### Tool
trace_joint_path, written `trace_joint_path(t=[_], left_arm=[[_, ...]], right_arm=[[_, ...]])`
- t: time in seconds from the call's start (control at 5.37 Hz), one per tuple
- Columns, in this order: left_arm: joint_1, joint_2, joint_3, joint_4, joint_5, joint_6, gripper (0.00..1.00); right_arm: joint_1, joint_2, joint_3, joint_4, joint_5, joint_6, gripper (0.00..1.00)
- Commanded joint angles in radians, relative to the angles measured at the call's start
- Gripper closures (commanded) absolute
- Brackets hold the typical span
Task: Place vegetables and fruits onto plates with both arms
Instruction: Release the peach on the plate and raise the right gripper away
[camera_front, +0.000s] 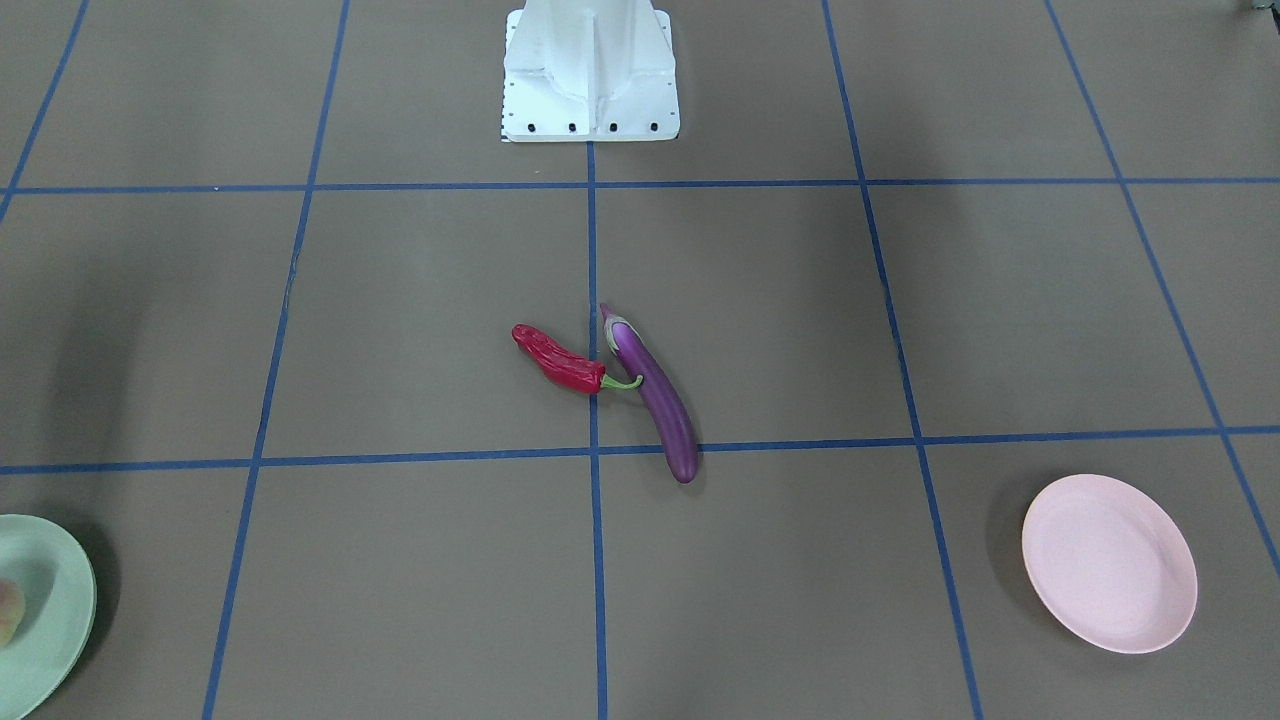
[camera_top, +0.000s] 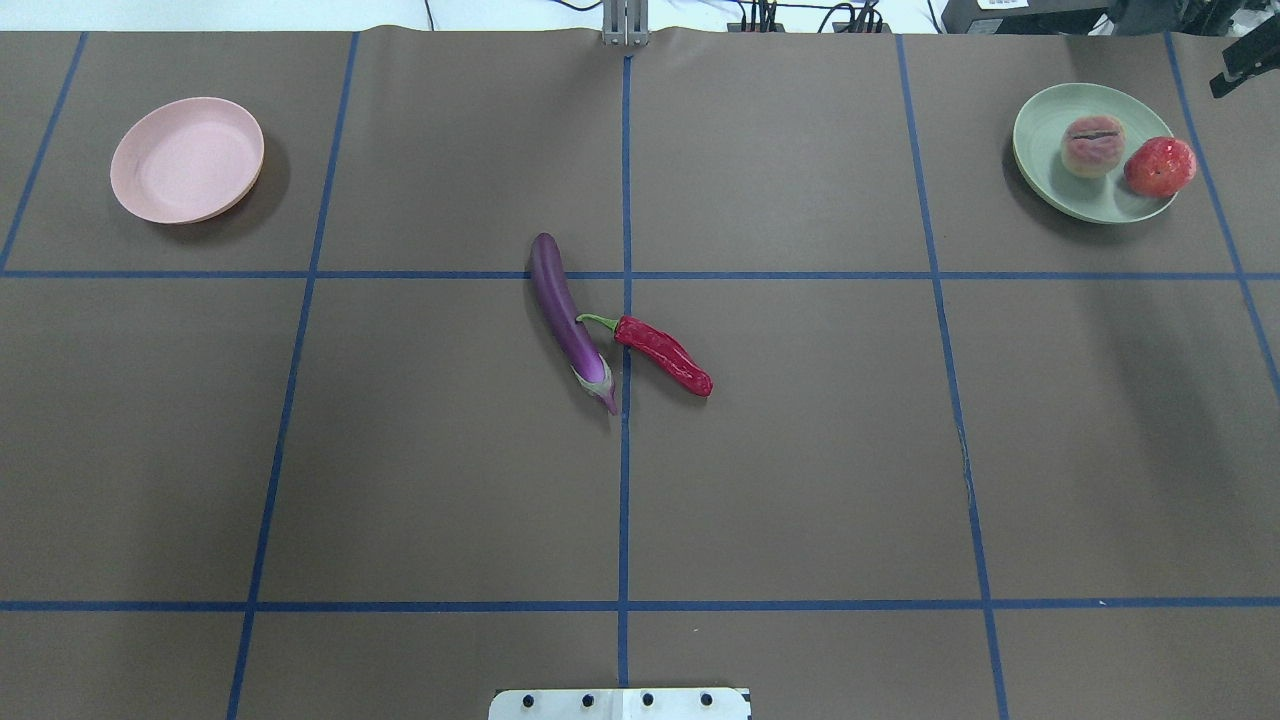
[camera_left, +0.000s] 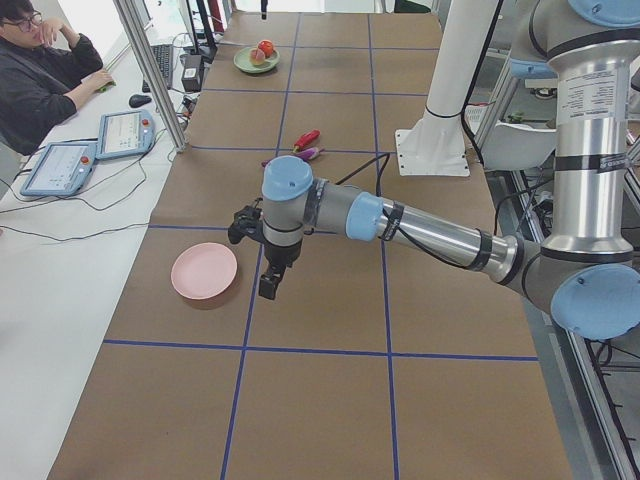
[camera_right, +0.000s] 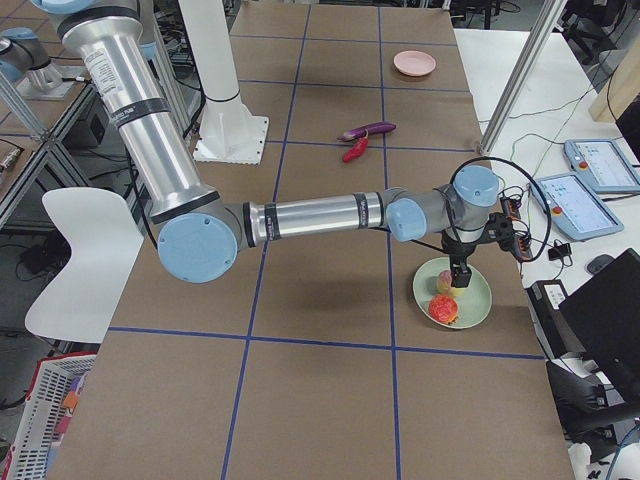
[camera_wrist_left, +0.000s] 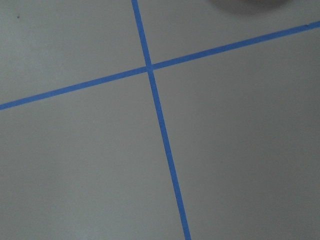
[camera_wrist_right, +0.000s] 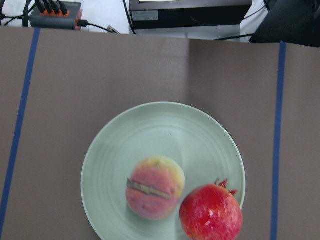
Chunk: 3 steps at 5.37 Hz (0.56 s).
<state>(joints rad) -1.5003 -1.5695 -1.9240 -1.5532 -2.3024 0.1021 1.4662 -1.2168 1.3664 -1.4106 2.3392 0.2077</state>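
The purple eggplant (camera_top: 567, 318) and the red chili (camera_top: 662, 354) lie side by side at the table's middle, the chili's stem touching the eggplant. The pink plate (camera_top: 187, 159) is bare at the far left. The mint green plate (camera_top: 1050, 130) at the far right holds the peach (camera_top: 1092, 145) and the pomegranate (camera_top: 1159, 166), also in the right wrist view (camera_wrist_right: 155, 187). My left gripper (camera_left: 270, 287) hangs above the table beside the pink plate (camera_left: 204, 271). My right gripper (camera_right: 462, 277) hangs over the green plate (camera_right: 475, 300). I cannot tell whether either is open or shut.
The white base block (camera_top: 620, 703) stands at the table's near edge. An operator (camera_left: 40, 70) sits at a side desk with tablets (camera_left: 60, 165) beyond the far edge. A metal frame post (camera_left: 150, 70) stands there. Blue tape lines grid the brown table.
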Motion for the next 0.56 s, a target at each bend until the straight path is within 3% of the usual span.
trace_joint_path(t=[0.0,0.19,0.37], left_arm=[[0.09,-0.125,0.013,-0.042,-0.101,-0.277,0.0],[0.212,-0.227,0.007,-0.047,-0.091,-0.591,0.0],[0.327,-0.322,0.008,-0.041,-0.083,-0.67,0.0]], right_arm=[[0.046,-0.178,0.156,-0.014,0.034,-0.028,0.01],[0.046,-0.254,0.227,-0.014,0.031,-0.028,0.0],[0.046,-0.336,0.3,-0.008,0.029,-0.028,0.0]])
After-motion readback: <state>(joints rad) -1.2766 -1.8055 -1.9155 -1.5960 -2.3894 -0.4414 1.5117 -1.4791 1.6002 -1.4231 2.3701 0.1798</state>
